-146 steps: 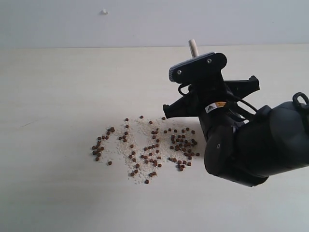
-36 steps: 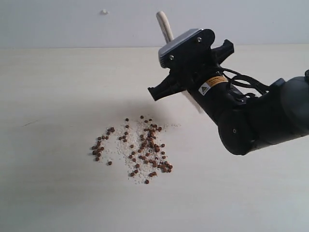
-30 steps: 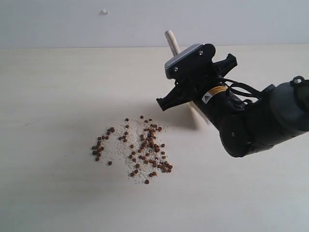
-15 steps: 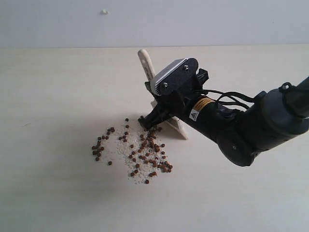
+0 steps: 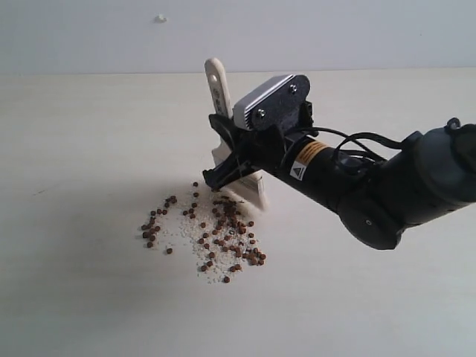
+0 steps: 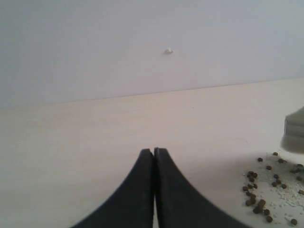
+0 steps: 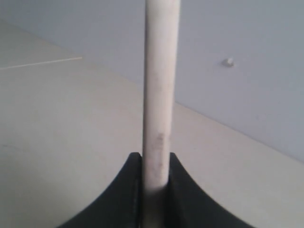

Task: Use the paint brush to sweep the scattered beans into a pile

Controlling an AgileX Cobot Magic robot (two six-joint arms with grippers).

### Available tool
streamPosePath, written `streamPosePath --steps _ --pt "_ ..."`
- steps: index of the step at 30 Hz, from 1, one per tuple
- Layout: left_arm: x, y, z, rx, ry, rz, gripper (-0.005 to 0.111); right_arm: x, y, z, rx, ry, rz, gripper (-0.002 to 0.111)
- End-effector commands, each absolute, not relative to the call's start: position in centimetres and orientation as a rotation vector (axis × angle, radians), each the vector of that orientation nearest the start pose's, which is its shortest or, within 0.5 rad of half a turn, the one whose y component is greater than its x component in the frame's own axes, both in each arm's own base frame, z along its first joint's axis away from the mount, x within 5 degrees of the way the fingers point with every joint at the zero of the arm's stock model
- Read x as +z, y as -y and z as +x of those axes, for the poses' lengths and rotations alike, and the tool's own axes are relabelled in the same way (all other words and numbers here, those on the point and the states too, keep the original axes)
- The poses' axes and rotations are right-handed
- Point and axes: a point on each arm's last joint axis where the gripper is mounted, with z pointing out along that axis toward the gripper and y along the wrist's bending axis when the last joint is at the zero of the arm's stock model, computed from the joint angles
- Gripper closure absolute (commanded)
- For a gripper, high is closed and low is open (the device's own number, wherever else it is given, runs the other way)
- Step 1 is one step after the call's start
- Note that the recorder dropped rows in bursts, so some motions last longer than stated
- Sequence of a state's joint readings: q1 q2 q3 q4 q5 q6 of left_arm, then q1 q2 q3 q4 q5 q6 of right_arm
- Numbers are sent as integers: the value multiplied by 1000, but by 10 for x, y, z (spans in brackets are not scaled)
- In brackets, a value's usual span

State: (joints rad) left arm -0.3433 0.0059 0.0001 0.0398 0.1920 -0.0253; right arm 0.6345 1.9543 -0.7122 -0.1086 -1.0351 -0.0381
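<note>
Black left gripper [image 6: 154,152], tips pressed together. Dozens of tiny round reddish-brown beans [image 5: 212,236] in one patch on the pale table [image 5: 89,149]. One flat wooden-handled paint brush [image 5: 216,93], bristles down at the patch's far edge, clamped in the black right gripper [image 7: 154,161].

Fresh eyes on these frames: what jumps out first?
The black right gripper dominates mid-scene. It is clamped on the paint brush, handle up and bristles down at the far edge of the bean patch. Just in front, the reddish-brown beans lie scattered over whitish grains on the pale table. The left gripper shows only in its wrist view, shut and empty.
</note>
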Motion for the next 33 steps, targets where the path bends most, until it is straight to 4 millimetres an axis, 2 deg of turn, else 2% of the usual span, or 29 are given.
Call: streamPosePath --steps 1,3,6,9,11,13,21,25,28,33 --pt "196 19 53 -259 -1653 285 107 166 -213 282 401 -1468 -655 108" --pt "196 19 53 -259 -1653 285 107 166 -215 288 376 -1460 -666 108" --pt "196 19 53 -259 -1653 285 107 155 -227 301 333 -1430 -736 108" --pt "196 19 53 -259 -1653 285 107 135 -252 317 330 -1368 -926 108" --pt "196 19 53 -259 -1653 285 107 126 -262 324 315 -1378 -1061 108" --pt "196 19 53 -259 -1653 285 107 122 -266 323 329 -1360 -1190 108" --pt "196 19 53 -259 -1653 285 107 113 -270 300 587 -1341 -1447 108" --pt "196 19 53 -259 -1653 285 107 121 -270 294 630 -1341 -1510 108" --pt "196 19 53 -259 -1653 285 107 131 -266 295 564 -1370 -1547 108" --pt "196 19 53 -259 -1653 285 107 167 -259 304 435 -1422 -1410 108"
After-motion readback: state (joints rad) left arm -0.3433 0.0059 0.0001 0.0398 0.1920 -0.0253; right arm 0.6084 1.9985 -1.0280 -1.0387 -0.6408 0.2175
